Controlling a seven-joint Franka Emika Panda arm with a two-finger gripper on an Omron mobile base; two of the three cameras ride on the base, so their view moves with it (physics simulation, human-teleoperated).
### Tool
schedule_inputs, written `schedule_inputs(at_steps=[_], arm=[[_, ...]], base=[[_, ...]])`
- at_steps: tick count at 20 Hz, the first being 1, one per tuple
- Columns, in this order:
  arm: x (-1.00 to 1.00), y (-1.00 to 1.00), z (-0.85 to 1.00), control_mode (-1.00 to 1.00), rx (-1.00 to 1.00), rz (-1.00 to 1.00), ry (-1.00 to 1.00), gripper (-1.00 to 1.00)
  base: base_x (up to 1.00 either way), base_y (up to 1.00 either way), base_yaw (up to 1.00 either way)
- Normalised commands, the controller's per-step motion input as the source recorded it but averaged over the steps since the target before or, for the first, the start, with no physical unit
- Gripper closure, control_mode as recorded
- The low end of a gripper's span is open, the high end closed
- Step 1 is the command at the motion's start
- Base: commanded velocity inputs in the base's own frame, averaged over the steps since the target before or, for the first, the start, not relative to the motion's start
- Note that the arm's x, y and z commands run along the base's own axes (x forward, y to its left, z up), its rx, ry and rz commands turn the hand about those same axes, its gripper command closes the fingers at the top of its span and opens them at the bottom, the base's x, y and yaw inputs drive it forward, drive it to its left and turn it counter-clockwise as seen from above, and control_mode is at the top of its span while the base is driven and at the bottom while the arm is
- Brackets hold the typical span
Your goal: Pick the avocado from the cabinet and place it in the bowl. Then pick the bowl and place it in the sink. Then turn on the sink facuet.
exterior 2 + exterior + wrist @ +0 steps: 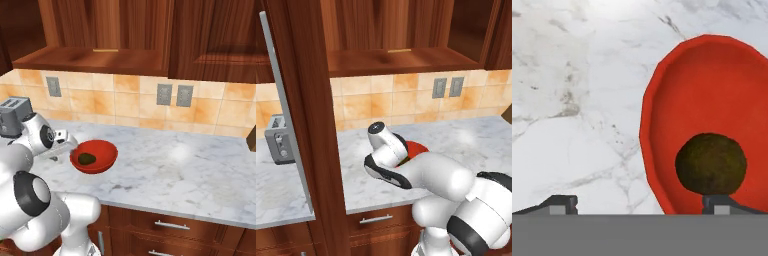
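Hand view: avocado point(711, 162) (dark olive) lies in bowl point(712, 90).

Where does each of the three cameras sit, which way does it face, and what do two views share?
Left base view: behind the arm's left, facing the marble counter and toaster; arm at lower right.
Right base view: behind its right, facing counter and backsplash; arm at lower left.
Hand view: on the hand, looking down; open end effector straddling the bowl's rim.
Shared: hand and right base views show the avocado inside the red bowl.
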Motion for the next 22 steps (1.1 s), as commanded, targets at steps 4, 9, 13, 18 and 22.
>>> schedule_inputs(at_steps=[4, 9, 13, 18, 22], arm=[[0.04, -0.06, -0.40, -1.00, -0.03, 0.00, 0.11, -1.00], [0.00, -0.29, -0.27, -1.00, 0.00, 0.00, 0.02, -1.00], [0.00, -0.43, -0.31, -1.00, 0.00, 0.00, 0.00, -1.00], [-0.01, -0.35, -0.37, -1.00, 0.00, 0.00, 0.00, -1.00], [0.00, -0.32, -0.27, -1.00, 0.00, 0.00, 0.00, -1.00]], base=[[0.00, 0.00, 0.00], [0.00, 0.00, 0.00], [0.00, 0.00, 0.00], [0.00, 0.00, 0.00], [0.00, 0.00, 0.00]])
